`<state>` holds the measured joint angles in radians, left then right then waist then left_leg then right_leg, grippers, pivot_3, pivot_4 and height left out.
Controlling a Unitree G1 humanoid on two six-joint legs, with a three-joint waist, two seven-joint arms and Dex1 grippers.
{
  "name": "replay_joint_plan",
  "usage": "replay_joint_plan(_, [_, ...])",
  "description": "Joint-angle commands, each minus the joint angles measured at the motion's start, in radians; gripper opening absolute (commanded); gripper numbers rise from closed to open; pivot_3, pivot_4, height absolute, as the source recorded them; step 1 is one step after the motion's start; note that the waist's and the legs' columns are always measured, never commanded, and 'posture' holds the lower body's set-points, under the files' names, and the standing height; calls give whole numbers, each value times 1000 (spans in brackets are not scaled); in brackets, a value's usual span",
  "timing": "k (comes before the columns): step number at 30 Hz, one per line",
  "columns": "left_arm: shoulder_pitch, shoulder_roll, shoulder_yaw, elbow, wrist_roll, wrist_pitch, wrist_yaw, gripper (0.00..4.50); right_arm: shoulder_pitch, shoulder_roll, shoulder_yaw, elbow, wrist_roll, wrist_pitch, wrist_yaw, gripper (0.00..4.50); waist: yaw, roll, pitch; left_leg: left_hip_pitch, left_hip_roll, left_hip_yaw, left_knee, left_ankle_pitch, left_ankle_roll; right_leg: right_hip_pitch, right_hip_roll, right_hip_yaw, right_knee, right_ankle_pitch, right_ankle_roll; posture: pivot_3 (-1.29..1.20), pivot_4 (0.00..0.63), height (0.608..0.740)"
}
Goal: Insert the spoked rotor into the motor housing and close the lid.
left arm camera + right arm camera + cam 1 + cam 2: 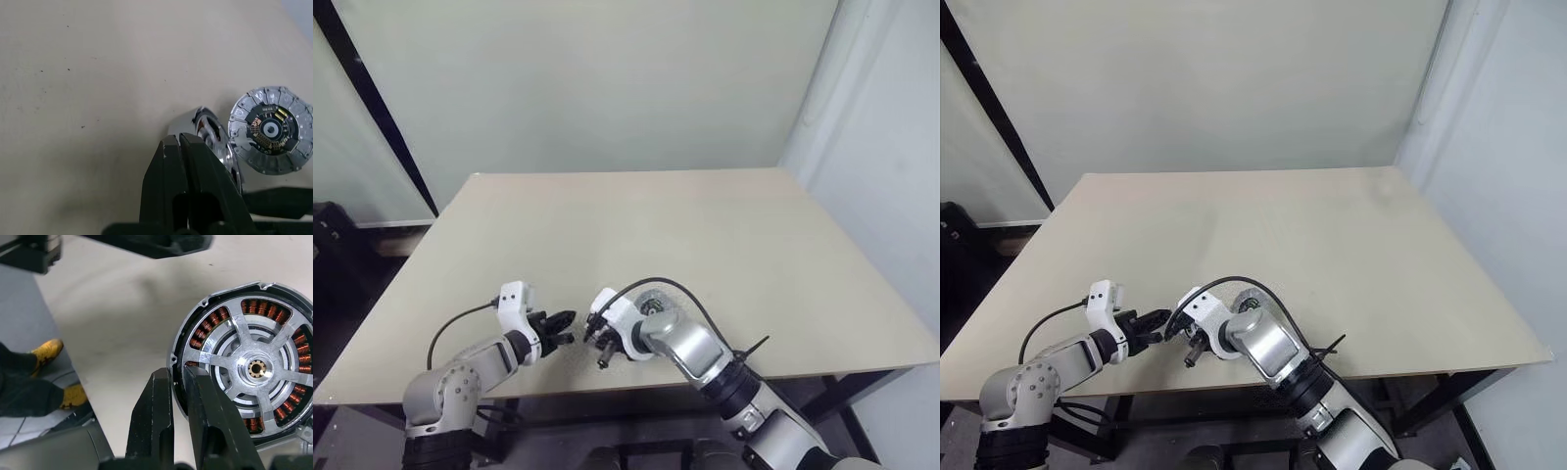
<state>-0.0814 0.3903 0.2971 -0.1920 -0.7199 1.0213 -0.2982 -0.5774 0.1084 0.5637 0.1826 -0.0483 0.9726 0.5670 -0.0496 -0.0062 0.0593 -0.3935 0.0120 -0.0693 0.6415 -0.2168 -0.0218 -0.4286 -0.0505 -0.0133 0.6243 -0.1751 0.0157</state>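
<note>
- Housing (244, 372): a round flat disc near the desk's (705, 225) near edge. You see coppery-brown radial windings ringed inside a pale metal rim.
- Rotor (255, 367): a silvery wheel with broad shiny spokes around a small toothed hub. It sits inside the housing, over the windings.
- Lid (272, 129): a grey segmented disc with a dark centre and small gold contacts. It lies flat on the desk, just beside the housing.
- Right gripper (178, 382): your black fingers (154, 421) stand nearly together, and the thin rim of the housing lies between their tips, at the disc's edge.
- Left gripper (179, 147): your two black fingers (164, 186) are pressed together and pinch nothing. Their tips lie just beside the housing's shiny metal wall.
- Desk: a smooth, matt, pale beige top.
</note>
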Motion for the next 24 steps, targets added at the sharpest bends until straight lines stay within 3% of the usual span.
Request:
replay_joint_plan(1, [-12,-1,6,-32,3,-18,2,0,-26,-1,-7,-20,4,11,-18,55,0,0,0,0,0,0,0,0,0,0,0,0,0,0,0,0,0,740])
replay_joint_plan(9, [-18,-1,14,-22,5,-33,6,0,-25,-52,78,-53,4,26,9,55,0,0,0,0,0,0,0,0,1,1,0,0,0,0,0,0,0,740])
replay_joint_plan(22, [3,25,51,-24,-5,-44,-6,0,-37,-79,59,-196,58,93,29,4469,-1,0,0,0,0,0,1,0,1,0,0,0,1,0,0,0,0,740])
replay_joint_plan(24, [24,45,76,-24,-8,-45,-16,0,-36,-100,47,-259,77,111,40,4469,-1,0,0,0,0,0,1,0,1,0,0,0,0,0,0,0,0,740])
